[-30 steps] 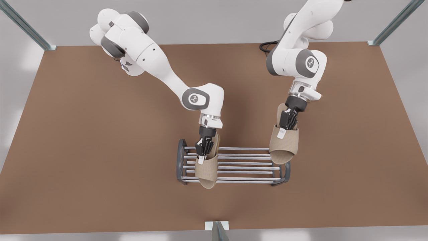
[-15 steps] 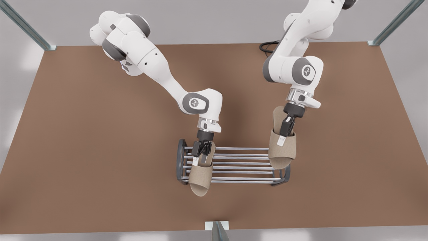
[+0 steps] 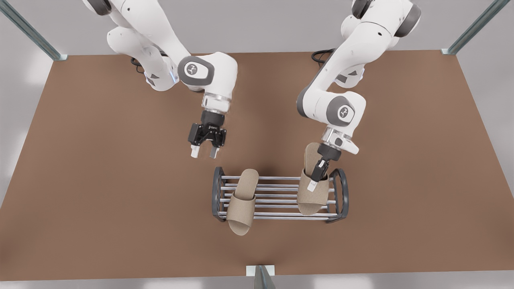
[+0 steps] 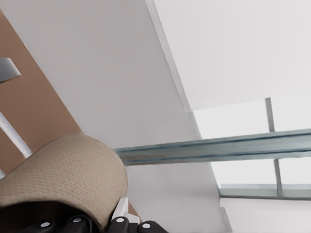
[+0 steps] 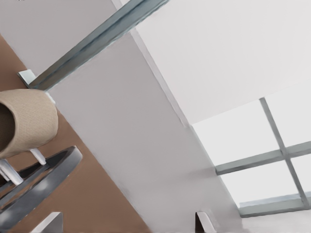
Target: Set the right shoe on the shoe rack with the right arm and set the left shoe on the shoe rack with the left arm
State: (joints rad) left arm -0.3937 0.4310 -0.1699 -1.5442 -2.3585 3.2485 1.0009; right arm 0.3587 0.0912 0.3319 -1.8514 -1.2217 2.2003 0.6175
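The left gripper (image 3: 314, 182) is reaching into the held slipper (image 3: 311, 198), whose strap is covering one finger, so its grip is showing only partly. In the left wrist view that slipper is running off the frame. The right wrist view is cutting off the shoe rack (image 5: 43, 179) and a second slipper (image 5: 26, 121).

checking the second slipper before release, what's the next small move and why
Probably open the left gripper and lift it away: its slipper appears to be still held above the shoe rack bars, beside the other slipper. The right gripper waits open behind the rack.
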